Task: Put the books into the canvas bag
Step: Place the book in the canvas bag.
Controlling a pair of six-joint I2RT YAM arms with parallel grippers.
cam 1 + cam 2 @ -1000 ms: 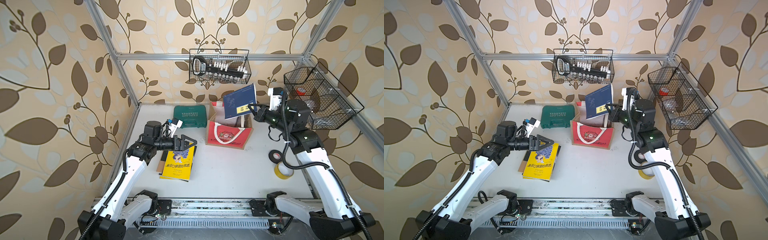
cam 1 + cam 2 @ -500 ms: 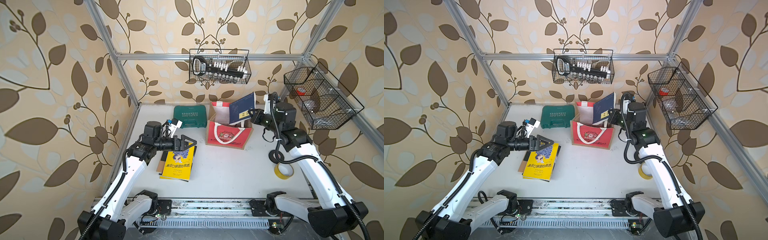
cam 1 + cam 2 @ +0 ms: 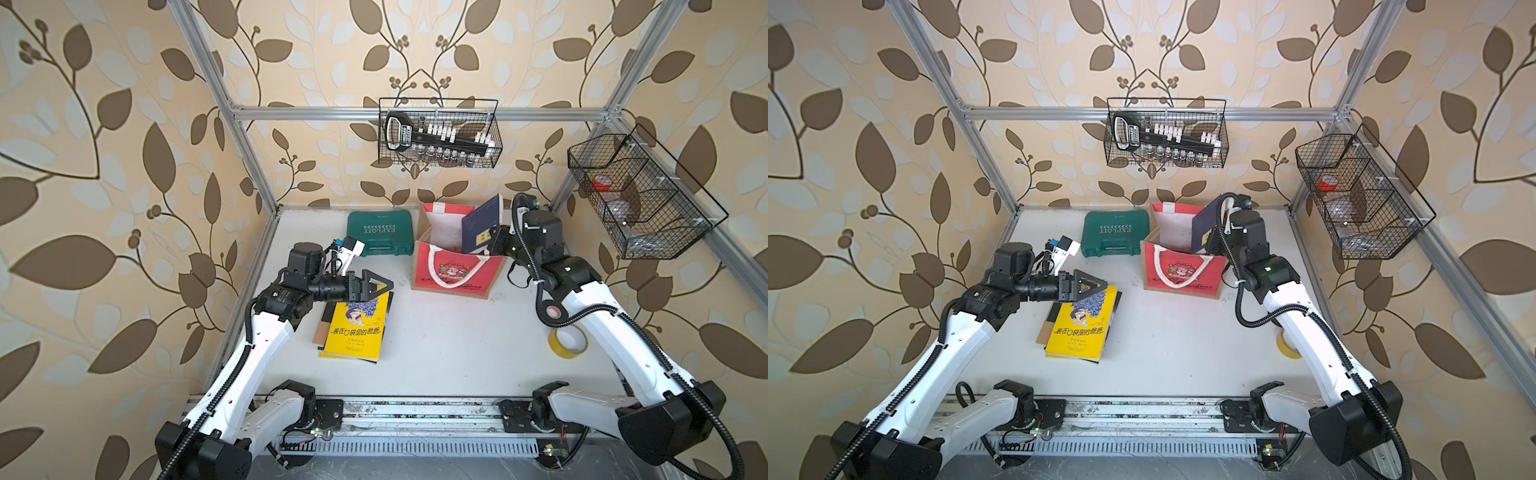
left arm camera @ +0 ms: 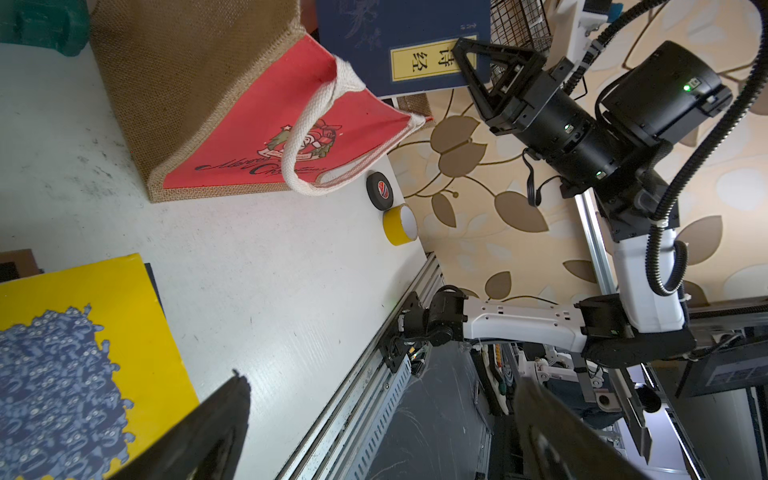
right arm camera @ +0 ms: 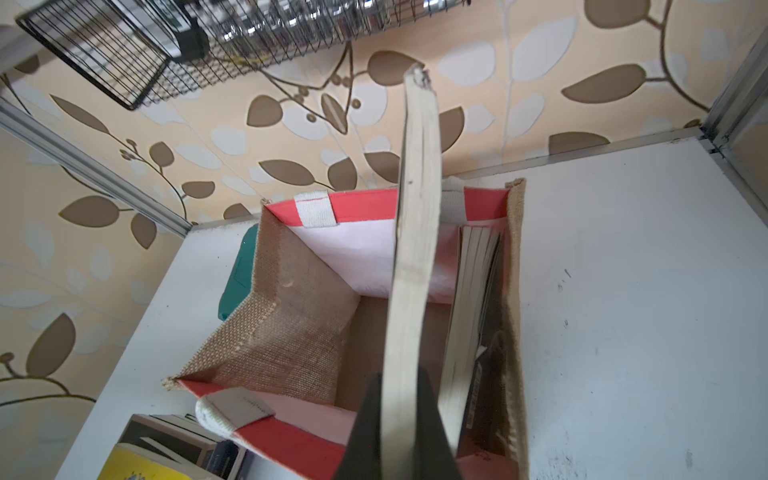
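- Books (image 3: pixel 355 328) wait in a short stack on the table (image 3: pixel 449 361), a yellow cover on top, well apart from the canvas bag (image 3: pixel 453 272), which stands open near the back wall beside a green case (image 3: pixel 380 232).
- One navy book (image 3: pixel 482 224) hangs nearly upright at the bag's mouth, its lower edge already below the rim. The right gripper (image 3: pixel 493 242) pinches it at one edge, jaws clamped on the cover.
- Several more books (image 5: pixel 469 311) already stand inside, leaning against one jute side wall.
- The step in hand looks to be lowering the navy book into the bag.
- The next move likely calls for a straight descent that keeps the book upright and clear of the rope handle (image 4: pixel 345 77) and the rim. The book would then settle beside those already standing inside before the jaws part.
- The left gripper (image 3: pixel 380 286) hovers well above the far end of the yellow-topped stack, jaws spread wide and holding nothing. It appears placed for the next pick.
- A second ago the navy book was tilted well above the bag. It now sits lower and straighter at the mouth, and the right arm is drawn in closer to the bag. The left arm and the stack appear unmoved.
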